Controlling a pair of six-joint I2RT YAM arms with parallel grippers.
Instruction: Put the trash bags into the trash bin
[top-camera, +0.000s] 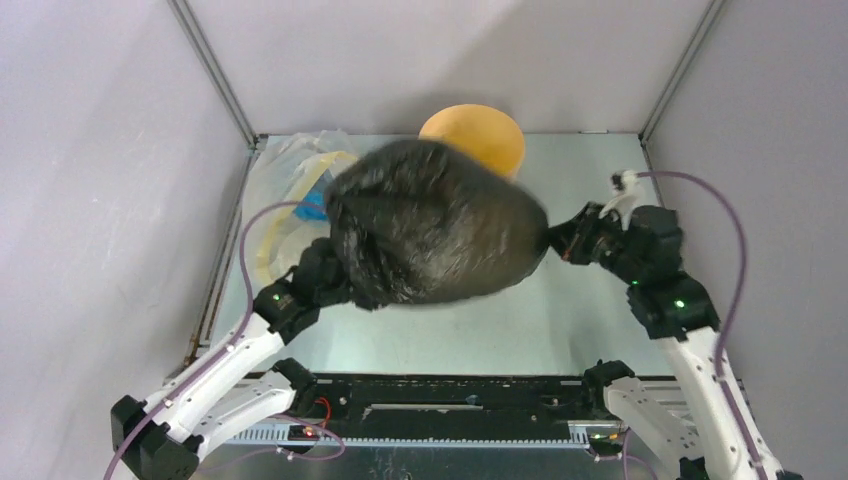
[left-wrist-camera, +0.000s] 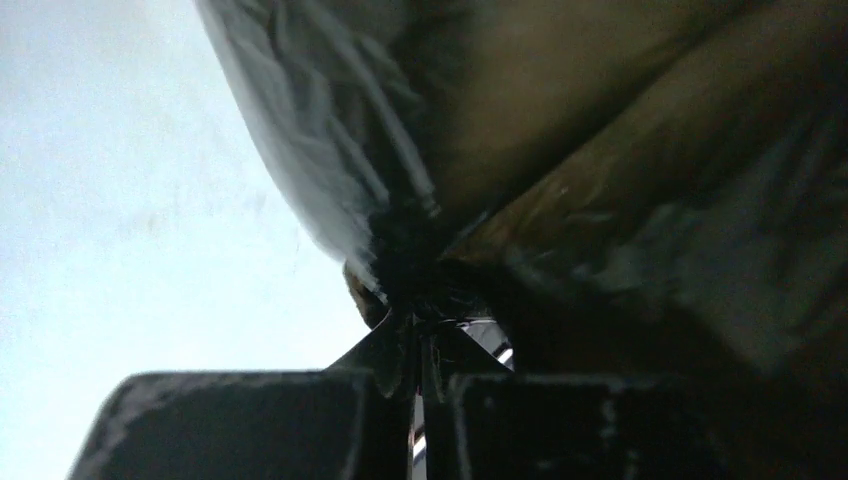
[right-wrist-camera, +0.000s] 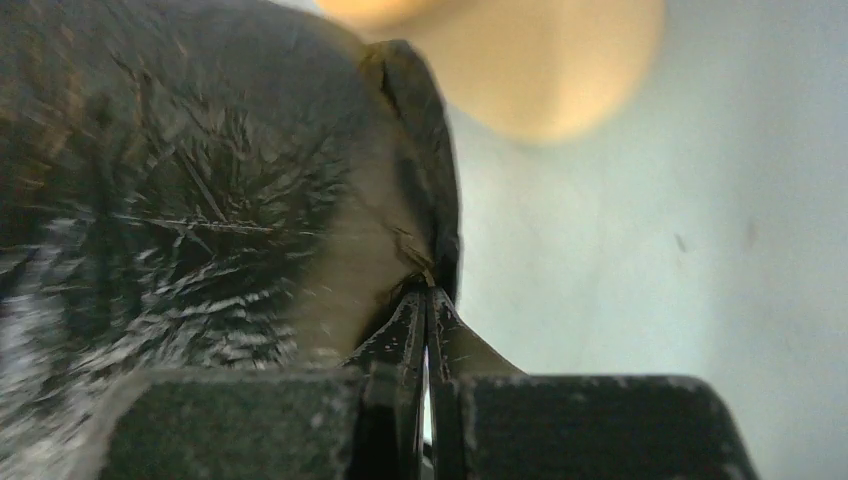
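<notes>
The large black trash bag (top-camera: 435, 222) hangs puffed up above the table's middle, held between both arms. My left gripper (top-camera: 335, 285) is shut on the bag's lower left edge; in the left wrist view its jaws (left-wrist-camera: 418, 320) pinch a gathered fold of the bag (left-wrist-camera: 560, 130). My right gripper (top-camera: 556, 240) is shut on the bag's right edge; in the right wrist view its jaws (right-wrist-camera: 427, 295) pinch the film of the bag (right-wrist-camera: 190, 190). The yellow-orange trash bin (top-camera: 477, 133) stands behind the bag, partly hidden by it, and shows blurred in the right wrist view (right-wrist-camera: 540, 60).
A clear translucent bag (top-camera: 290, 195) with a pale-yellow band and blue lump lies at the table's left back. Grey walls enclose the table (top-camera: 590, 310) on three sides. A cable loops above each arm.
</notes>
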